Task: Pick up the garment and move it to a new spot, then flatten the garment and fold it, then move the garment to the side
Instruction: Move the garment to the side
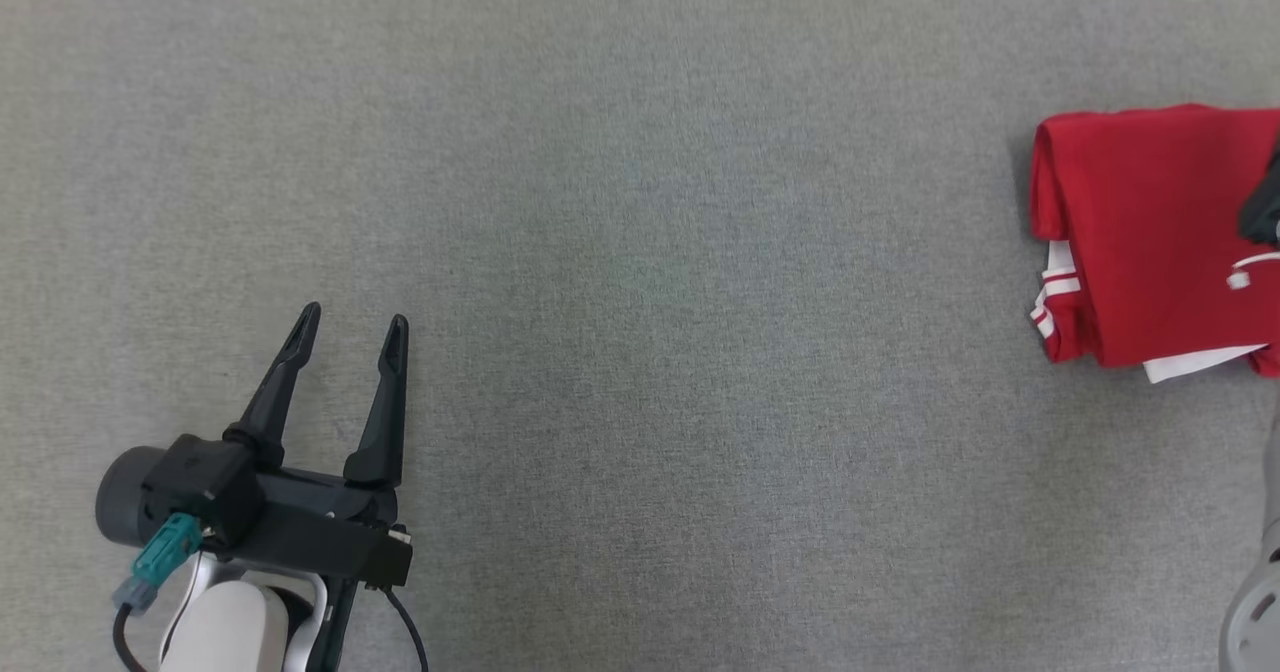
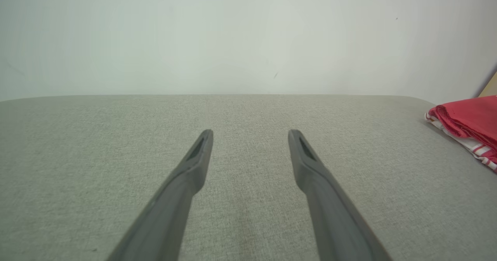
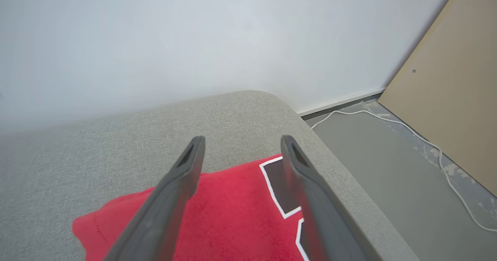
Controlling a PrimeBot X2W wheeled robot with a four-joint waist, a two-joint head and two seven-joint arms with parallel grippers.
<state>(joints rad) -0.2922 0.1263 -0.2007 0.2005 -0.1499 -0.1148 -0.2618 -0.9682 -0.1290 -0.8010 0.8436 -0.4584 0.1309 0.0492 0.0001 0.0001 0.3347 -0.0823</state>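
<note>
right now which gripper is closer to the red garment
Right. The right gripper hangs open over the red garment; the left gripper is far to its left over the grey surface.

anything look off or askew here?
Minor only: the folded red garment lies near the gray surface's right edge, and its fold is uneven: striped white trim and a white layer poke out from under the red top. Nothing looks spilled or damaged.
</note>
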